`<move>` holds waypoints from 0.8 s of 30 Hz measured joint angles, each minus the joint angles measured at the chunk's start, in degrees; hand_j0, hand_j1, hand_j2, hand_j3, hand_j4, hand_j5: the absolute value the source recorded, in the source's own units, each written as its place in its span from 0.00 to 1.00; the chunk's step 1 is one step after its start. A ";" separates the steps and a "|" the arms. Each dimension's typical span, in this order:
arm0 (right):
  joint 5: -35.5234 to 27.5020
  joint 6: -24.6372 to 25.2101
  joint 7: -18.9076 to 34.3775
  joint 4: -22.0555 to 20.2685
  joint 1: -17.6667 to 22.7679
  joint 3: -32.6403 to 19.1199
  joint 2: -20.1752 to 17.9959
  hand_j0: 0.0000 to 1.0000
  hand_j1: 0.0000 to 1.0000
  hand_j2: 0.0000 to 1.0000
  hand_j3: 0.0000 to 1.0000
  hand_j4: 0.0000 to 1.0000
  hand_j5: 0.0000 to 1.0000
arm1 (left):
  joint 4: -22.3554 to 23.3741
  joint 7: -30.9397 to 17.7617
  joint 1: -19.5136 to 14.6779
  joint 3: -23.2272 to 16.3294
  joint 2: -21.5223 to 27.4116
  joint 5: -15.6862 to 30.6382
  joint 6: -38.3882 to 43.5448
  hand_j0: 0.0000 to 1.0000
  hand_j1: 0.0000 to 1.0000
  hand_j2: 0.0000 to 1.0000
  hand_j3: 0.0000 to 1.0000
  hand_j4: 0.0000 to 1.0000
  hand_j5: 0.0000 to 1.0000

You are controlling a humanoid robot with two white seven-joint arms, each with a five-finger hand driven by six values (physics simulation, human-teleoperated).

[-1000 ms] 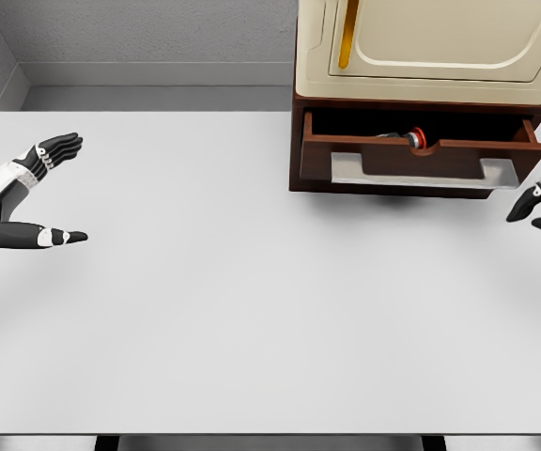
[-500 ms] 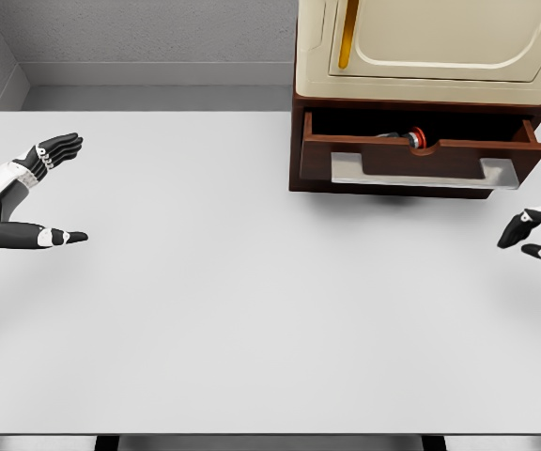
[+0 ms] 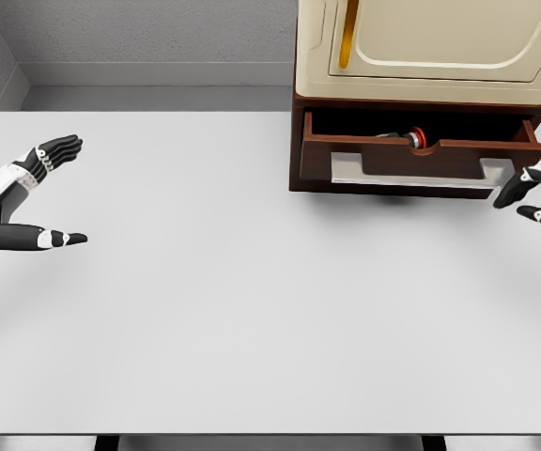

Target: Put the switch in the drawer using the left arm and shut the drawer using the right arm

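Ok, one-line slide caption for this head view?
Switch lies in the open drawer; right hand open beside its front, left hand open at table's left edge.

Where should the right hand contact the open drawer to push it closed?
On the drawer's flat brown front panel, around the pale handle, coming from the table side. The right hand, open, hovers just off its right end.

White table, plain and unpatterned. Dark reddish-brown drawer with a pale grey handle. Inside it, a switch showing red and grey. Above sits a cream cabinet with a yellow-orange strip. Both hands, left hand and right hand, black-fingered with white segments.
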 measured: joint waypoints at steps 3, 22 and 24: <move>-0.06 0.00 -0.05 0.00 0.00 -2.57 0.00 0.50 0.50 0.50 0.50 0.50 0.50 | 0.00 0.00 0.00 -0.03 -0.05 0.00 0.00 1.00 1.00 1.00 1.00 1.00 1.00; 3.10 0.00 0.28 0.11 0.00 -1.09 0.01 0.50 0.50 0.50 0.50 0.50 0.50 | 0.00 0.00 0.00 0.12 -0.52 -0.06 0.00 1.00 1.00 1.00 1.00 1.00 1.00; 3.15 0.00 0.19 0.14 0.00 -0.54 0.01 0.50 0.50 0.50 0.50 0.50 0.50 | 0.00 0.00 0.00 0.13 -0.52 -0.07 0.00 1.00 1.00 1.00 1.00 1.00 1.00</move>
